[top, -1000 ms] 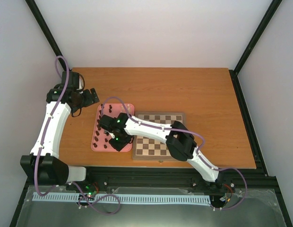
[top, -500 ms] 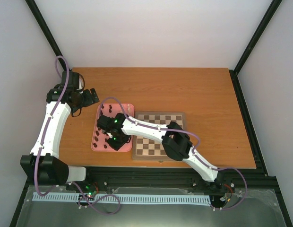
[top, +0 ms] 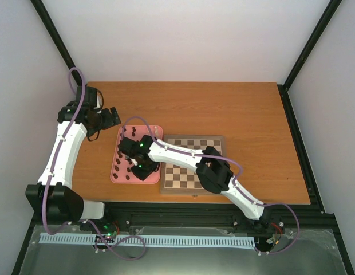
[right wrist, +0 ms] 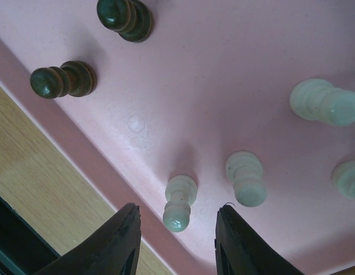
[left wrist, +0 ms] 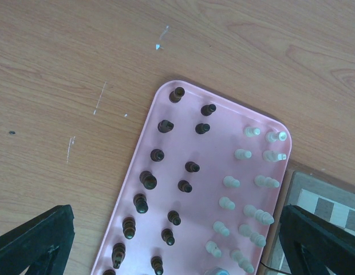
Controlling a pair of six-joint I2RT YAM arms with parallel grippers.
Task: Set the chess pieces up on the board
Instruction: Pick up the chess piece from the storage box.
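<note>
over the pink tray (right wrist: 183, 86), the right gripper (right wrist: 177, 240), half-open and empty, straddles 1 cream pawn (right wrist: 179, 203) — closing off-centre could topple its 2 o'clock neighbour (right wrist: 246, 179).

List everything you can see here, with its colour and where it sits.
table: one, orange-brown wood, under everything
tray: one, pink, left of the board
board: one, dark-brown and cream checks, right of the tray, partly under the right arm
dark pieces: over a dozen, dark brown, two rows on the tray's left half
cream pieces: about a dozen, cream-white, two rows on the tray's right half
left hand: one, black, open, over the table beyond the tray's far left corner
right hand: one, black, open, low over the tray, fingers either side of a cream piece, not touching it
</note>
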